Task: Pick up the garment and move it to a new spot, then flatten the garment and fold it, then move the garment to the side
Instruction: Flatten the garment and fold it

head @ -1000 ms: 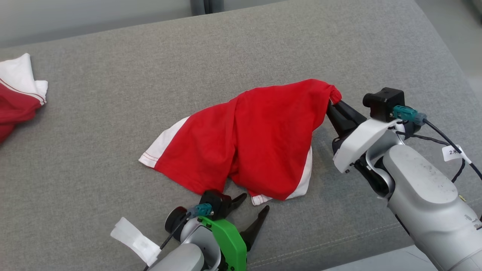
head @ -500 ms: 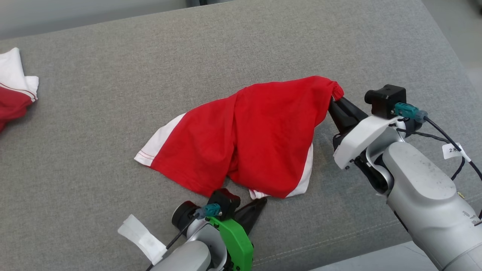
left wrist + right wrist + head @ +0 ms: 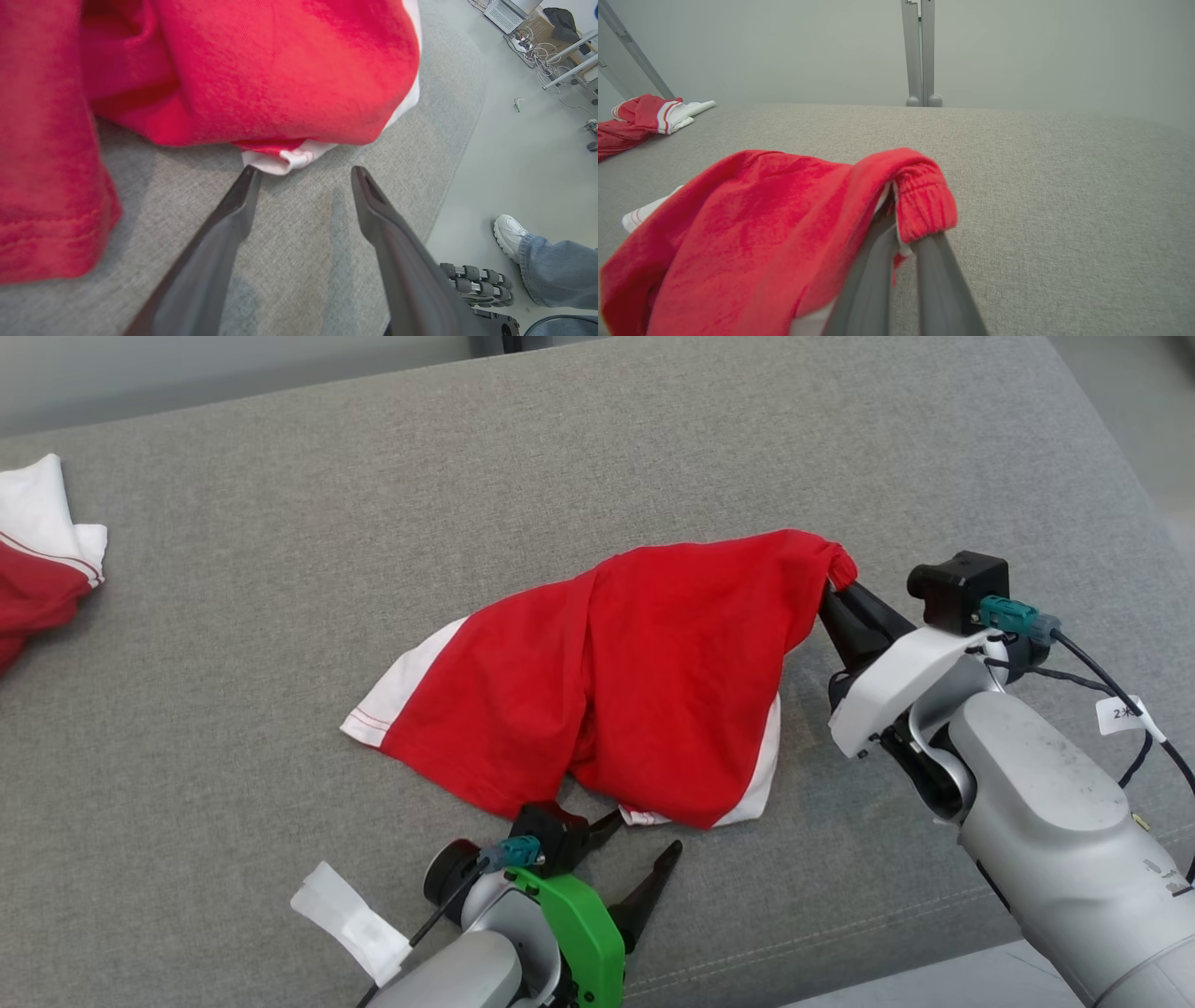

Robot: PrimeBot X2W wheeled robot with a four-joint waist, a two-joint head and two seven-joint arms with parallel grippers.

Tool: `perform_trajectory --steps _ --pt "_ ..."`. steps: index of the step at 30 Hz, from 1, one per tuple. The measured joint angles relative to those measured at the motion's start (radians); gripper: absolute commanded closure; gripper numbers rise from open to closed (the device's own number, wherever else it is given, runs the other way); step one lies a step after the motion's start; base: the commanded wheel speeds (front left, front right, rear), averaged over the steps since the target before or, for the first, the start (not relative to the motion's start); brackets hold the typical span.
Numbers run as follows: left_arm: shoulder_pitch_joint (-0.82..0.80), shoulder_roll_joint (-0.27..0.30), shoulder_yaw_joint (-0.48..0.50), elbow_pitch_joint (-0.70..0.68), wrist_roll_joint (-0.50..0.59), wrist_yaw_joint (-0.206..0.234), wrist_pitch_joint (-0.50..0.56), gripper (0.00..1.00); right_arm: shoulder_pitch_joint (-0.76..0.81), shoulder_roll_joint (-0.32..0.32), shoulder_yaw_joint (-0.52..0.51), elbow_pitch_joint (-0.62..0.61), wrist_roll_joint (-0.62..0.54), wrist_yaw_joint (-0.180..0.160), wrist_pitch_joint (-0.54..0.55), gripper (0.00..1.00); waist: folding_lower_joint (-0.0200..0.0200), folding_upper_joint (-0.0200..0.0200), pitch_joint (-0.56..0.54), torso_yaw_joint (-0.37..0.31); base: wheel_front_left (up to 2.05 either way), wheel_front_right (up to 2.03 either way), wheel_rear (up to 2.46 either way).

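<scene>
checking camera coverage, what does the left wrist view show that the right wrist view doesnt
Left wrist view adds: the open left tool, its tips right at a white hem, plus a person's white sneaker and jeans leg on the floor beside the grey cushion.
Right wrist view adds: the right tool shut on a bunched red edge, a second red-and-white garment far across the cushion, and a grey post by the wall.
Both share: the red shorts lying on the cushion.

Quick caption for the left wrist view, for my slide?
Open left gripper at the white hem of a red-and-white cloth garment on the grey fabric cushion.
</scene>
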Motion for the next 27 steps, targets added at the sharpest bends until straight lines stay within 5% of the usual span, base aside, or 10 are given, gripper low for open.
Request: perform_trajectory --steps 20,21,22,26,27 --pt "-0.004 -0.002 0.011 -0.026 -0.191 0.088 -0.001 0.0 -0.013 0.015 0.008 0.031 0.0 0.009 -0.012 1.0 0.0 0.0 0.007 -0.012 0.0 0.0 0.0" --pt "-0.007 -0.002 0.007 -0.023 -0.191 0.093 -0.001 0.17 -0.013 0.015 0.008 0.032 0.0 0.009 -0.012 1.0 0.0 0.0 0.007 -0.013 0.0 0.0 0.0" --pt "-0.011 -0.002 0.002 -0.017 -0.191 0.096 -0.001 0.49 -0.013 0.016 0.008 0.032 0.0 0.009 -0.012 1.0 0.0 0.0 0.008 -0.015 0.0 0.0 0.0" --pt "-0.032 -0.002 -0.026 -0.004 -0.191 0.105 0.003 0.75 -0.014 0.017 0.008 0.037 0.0 0.009 -0.012 1.0 0.0 0.0 0.009 -0.02 0.0 0.0 0.0" --pt "-0.032 -0.002 -0.026 -0.004 -0.191 0.105 0.003 0.95 -0.014 0.017 0.008 0.037 0.0 0.009 -0.012 1.0 0.0 0.0 0.009 -0.02 0.0 0.0 0.0"
